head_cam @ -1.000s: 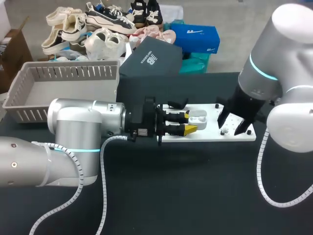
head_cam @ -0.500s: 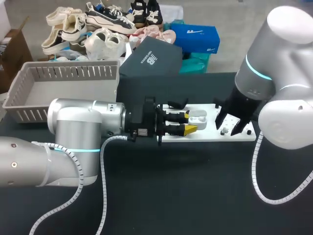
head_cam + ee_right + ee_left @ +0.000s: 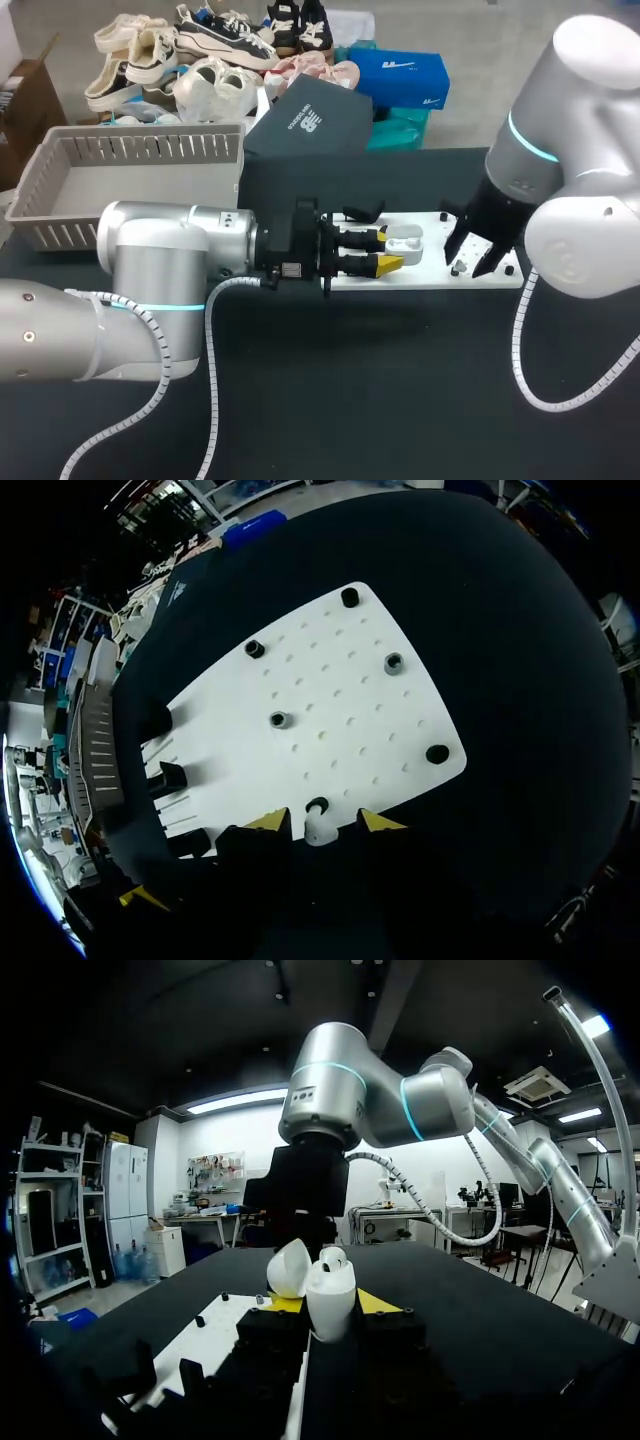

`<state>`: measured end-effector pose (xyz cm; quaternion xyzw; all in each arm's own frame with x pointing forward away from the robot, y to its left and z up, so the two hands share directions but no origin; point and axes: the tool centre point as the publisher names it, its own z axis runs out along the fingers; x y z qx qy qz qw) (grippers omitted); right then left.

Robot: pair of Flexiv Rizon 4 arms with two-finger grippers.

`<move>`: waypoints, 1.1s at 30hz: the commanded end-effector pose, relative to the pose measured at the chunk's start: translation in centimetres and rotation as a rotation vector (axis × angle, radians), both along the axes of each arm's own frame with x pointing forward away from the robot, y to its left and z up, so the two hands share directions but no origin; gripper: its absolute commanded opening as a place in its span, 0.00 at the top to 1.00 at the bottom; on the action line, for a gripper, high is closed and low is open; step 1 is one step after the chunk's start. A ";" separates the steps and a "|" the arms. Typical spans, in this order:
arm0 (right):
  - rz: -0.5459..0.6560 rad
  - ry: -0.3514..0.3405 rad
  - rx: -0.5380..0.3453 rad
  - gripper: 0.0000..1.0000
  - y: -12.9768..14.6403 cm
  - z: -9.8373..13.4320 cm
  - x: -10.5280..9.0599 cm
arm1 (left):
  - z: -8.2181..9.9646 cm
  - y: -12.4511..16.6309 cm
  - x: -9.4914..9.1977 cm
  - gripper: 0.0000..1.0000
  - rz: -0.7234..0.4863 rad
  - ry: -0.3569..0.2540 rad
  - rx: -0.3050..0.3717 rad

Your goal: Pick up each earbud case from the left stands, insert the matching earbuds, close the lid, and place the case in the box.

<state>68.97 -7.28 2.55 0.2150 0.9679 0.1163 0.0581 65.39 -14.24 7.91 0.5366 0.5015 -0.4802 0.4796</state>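
Observation:
A white earbud case (image 3: 330, 1298) stands upright with its lid (image 3: 289, 1268) swung open, and my left gripper (image 3: 322, 1305) is shut on its body. One earbud (image 3: 333, 1256) shows in the case's mouth. In the head view that left gripper (image 3: 388, 252) holds the case (image 3: 405, 240) over the left part of the white pegboard (image 3: 490, 278). My right gripper (image 3: 468, 262) hangs over the board's right part. In the right wrist view a white earbud (image 3: 318, 831) lies beside a black peg (image 3: 318, 806), between the parted fingers of my right gripper (image 3: 324, 822).
Several black pegs (image 3: 281, 720) dot the pegboard (image 3: 330, 680), and black stands (image 3: 170, 777) sit at its left end. A grey slatted basket (image 3: 60, 215) stands at the table's back left, with a dark box (image 3: 300, 140) beside it.
My right gripper has shifted a little left over the board and its fingers have drawn closer together. The left arm and the case have not moved.

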 end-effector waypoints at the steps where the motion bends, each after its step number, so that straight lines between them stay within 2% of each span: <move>1: 0.005 0.002 0.004 0.61 0.1 -0.1 0.0 | 0.0 0.0 -0.1 1.00 0.003 -0.001 -0.001; 9: 0.011 0.002 0.009 0.64 0.4 -0.1 0.1 | 0.0 0.0 -0.1 1.00 0.003 -0.001 -0.001; 12: 0.015 0.006 0.011 0.71 0.5 -0.1 0.1 | 0.0 0.0 -0.1 1.00 0.003 -0.001 -0.001; 17: 0.016 0.009 0.006 0.64 0.4 -0.2 0.1 | 0.0 0.0 -0.1 1.00 0.003 -0.001 -0.001; 21: 0.013 0.009 0.007 0.65 0.3 -0.2 0.1 | 0.0 0.0 -0.1 1.00 0.003 -0.001 -0.001; 27: 0.016 0.008 0.008 0.78 0.4 -0.2 0.2 | 0.0 0.0 -0.1 1.00 0.003 -0.001 -0.001; 28: 0.017 0.008 0.008 0.82 0.4 -0.2 0.2 | 0.0 0.0 -0.1 1.00 0.003 -0.001 -0.001; 30: 0.018 0.009 0.009 0.97 0.4 -0.2 0.3 | 0.0 0.0 -0.1 1.00 0.003 -0.001 -0.001; 31: 0.019 0.009 0.010 1.00 0.5 -0.2 0.3 | 0.0 0.0 -0.1 1.00 0.003 -0.001 -0.001; 33: 0.020 0.010 0.011 1.00 0.5 -0.2 0.3 | 0.0 0.0 -0.1 1.00 0.003 -0.001 -0.001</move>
